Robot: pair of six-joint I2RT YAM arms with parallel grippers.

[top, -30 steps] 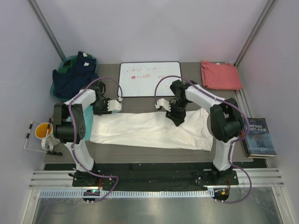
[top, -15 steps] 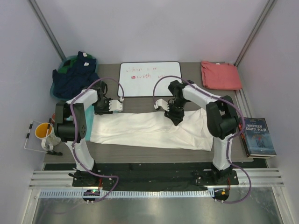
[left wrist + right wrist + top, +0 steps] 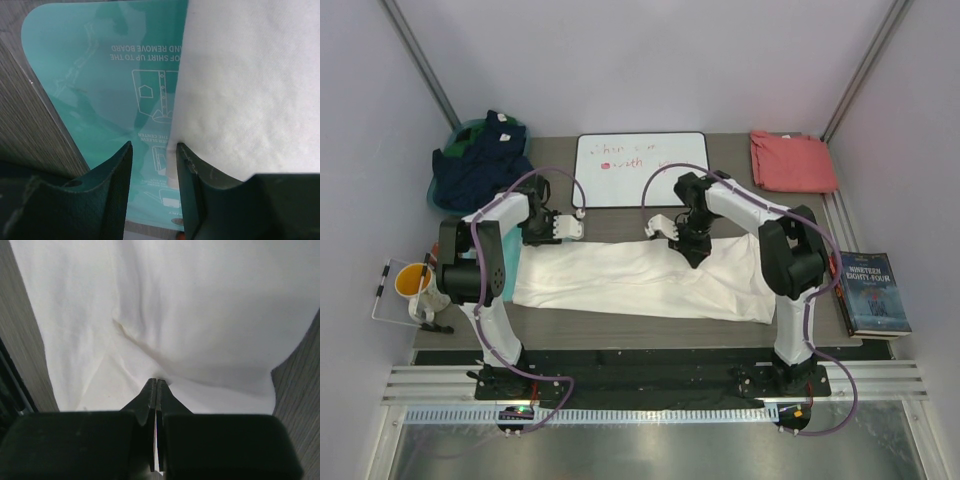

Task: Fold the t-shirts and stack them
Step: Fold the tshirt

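Since a second ago the right hand point(image 3: 690, 252) has slid a little leftward along the far edge of the cream-white t-shirt point(image 3: 640, 280) and its fingers have come together; the left arm has barely shifted.

Nearest, a metal rail point(image 3: 650, 385) carries both arm bases at the front of the grey wood-grain desk point(image 3: 620, 222). On the right side lies a book point(image 3: 870, 292), and at the left a yellow cup point(image 3: 412, 280). The cream-white t-shirt is spread as a wide band across the middle of the desk, its left end over a teal board point(image 3: 100, 75). Farther back are a whiteboard point(image 3: 625, 168) with red scribbles, a heap of dark clothes point(image 3: 480, 160) in the left corner and the salmon-red t-shirt point(image 3: 792, 162) folded in the right corner. Pale walls point(image 3: 640, 60) close the space.

The right hand point(image 3: 156, 382) is clamped on a pinch of the cream cloth, creases running into its tips. The left hand point(image 3: 152, 147) stands partly open at the shirt's left edge above the teal board; one finger seems to brush the cloth, though the wrist view does not settle it.
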